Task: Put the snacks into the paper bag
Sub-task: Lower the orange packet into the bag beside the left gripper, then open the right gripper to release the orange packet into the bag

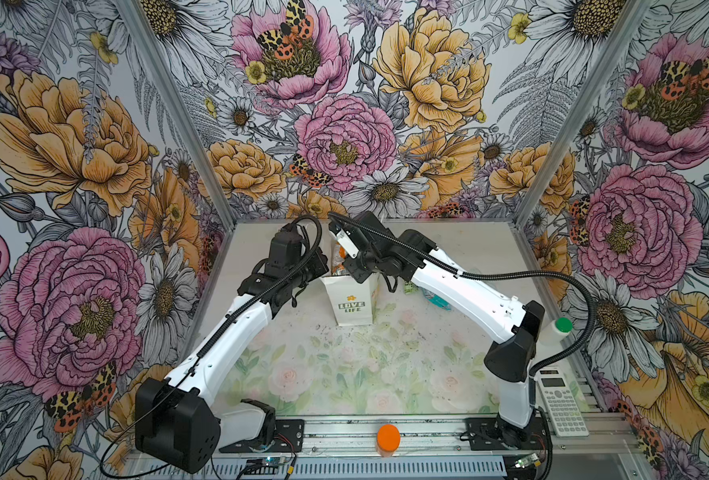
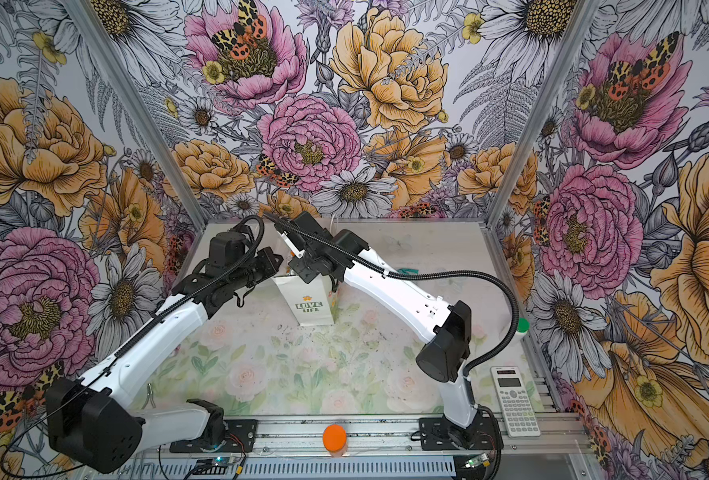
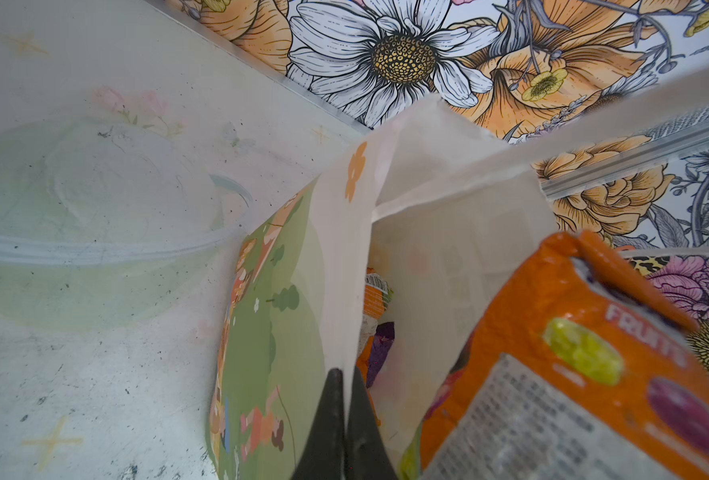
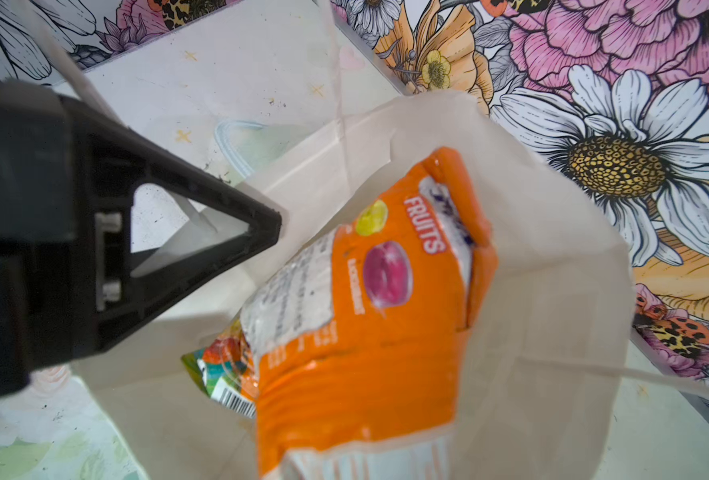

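The white paper bag (image 1: pixel 350 305) (image 2: pixel 313 305) stands upright mid-table, "LOVE LIFE" side facing the front. My left gripper (image 3: pixel 347 376) (image 1: pixel 323 266) is shut on the bag's rim, pinching the wall beside its green flowered face (image 3: pixel 274 332). My right gripper (image 1: pixel 342 249) hangs over the bag's mouth, shut on an orange-and-white "FRUITS" snack packet (image 4: pixel 365 332) (image 3: pixel 552 353) whose lower part is inside the opening; the packet hides the fingertips in the right wrist view. Other snacks lie inside: an orange one (image 3: pixel 375 299), a purple one (image 3: pixel 382 345) and a barcoded green one (image 4: pixel 215 374).
Teal (image 1: pixel 438 299) and green (image 1: pixel 410 286) packets lie on the table behind the right arm. A calculator (image 1: pixel 560 403), a green-capped white bottle (image 1: pixel 562 325) and an orange-capped bottle (image 1: pixel 388 436) stand along the right and front edges.
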`<state>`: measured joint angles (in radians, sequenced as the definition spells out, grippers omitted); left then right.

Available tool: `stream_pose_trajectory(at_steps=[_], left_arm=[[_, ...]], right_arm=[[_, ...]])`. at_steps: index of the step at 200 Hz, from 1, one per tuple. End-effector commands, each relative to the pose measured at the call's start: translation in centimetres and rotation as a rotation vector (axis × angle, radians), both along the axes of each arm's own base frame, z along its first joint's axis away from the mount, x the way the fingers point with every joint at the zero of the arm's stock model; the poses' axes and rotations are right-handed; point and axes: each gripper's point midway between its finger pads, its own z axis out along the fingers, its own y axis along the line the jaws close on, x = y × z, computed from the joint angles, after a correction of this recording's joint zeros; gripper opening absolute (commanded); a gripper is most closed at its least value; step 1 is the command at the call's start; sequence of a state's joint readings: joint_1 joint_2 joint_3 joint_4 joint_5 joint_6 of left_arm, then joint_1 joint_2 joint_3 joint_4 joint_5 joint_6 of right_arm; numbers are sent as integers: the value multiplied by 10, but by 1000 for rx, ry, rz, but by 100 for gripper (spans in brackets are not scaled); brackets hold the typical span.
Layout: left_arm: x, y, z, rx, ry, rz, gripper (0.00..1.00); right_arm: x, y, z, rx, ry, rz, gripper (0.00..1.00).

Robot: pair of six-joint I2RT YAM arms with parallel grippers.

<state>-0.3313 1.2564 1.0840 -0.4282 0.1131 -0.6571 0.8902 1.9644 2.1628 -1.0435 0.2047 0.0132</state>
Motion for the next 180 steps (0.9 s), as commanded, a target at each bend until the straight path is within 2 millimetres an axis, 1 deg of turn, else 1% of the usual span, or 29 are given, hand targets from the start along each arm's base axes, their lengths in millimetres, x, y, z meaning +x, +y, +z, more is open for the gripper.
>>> stream_pose_trajectory(at_steps=[1, 24, 43, 80, 114, 143, 180], left_arm=[[-2, 3, 10, -18, -32, 22, 0], [-3, 2, 11, -20, -35, 18, 0], [-3, 2, 13, -22, -39, 19, 0], [-3, 2, 12, -23, -36, 15, 0], [-3, 2, 11, -20, -33, 17, 0], [-3, 2, 9, -20, -28, 15, 0], [-2, 2, 7, -17, -25, 18, 0]], right_arm=[[-1, 5, 17, 50, -6, -11, 0], [1, 3, 17, 44, -5, -30, 0], [3, 2, 19, 43, -11, -43, 8], [6, -1, 20, 37, -26, -63, 30], [7, -2, 21, 32, -31, -72, 41], [8, -4, 23, 30, -38, -77, 45], [8, -5, 24, 29, -42, -79, 46]])
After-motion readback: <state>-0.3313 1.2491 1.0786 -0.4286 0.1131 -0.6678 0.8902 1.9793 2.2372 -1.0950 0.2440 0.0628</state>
